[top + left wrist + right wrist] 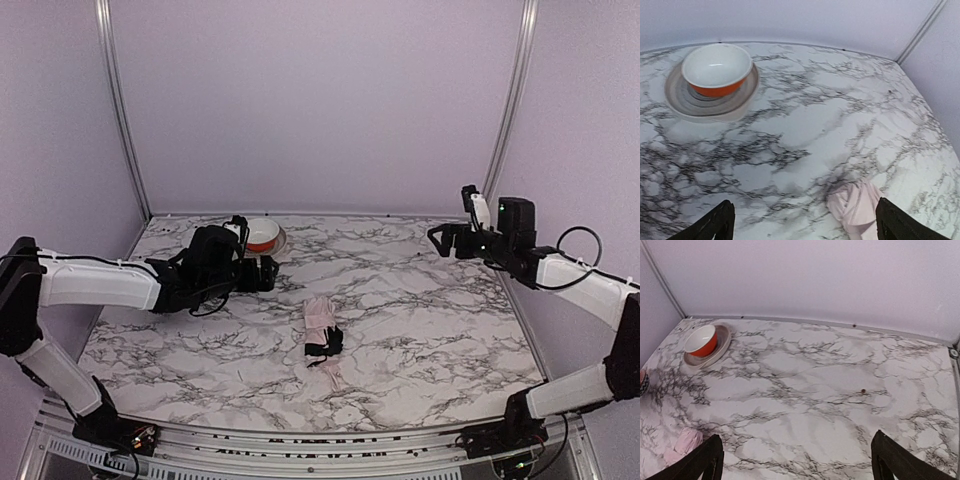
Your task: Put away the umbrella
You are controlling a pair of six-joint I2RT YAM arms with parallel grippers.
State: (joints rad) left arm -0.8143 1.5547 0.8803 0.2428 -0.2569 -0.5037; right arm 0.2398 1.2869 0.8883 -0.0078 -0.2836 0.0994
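Umbrella (320, 322) lies midway between the side edges of the desk (440, 335), ungrasped; my left hand (266, 272) and right hand (441, 240) hover wide open, empty. Next, I judge: reach down.

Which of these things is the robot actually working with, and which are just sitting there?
Part of the job:
- umbrella, folded, lying mid-table

Just lying about:
- orange bowl
- plate under the bowl

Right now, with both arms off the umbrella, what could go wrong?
1. The umbrella lies flat with its fabric bunched; a pincer may pinch only fabric, so it unfurls.
2. The left pincer hovers near the bowl on its plate; a swing might knock them.
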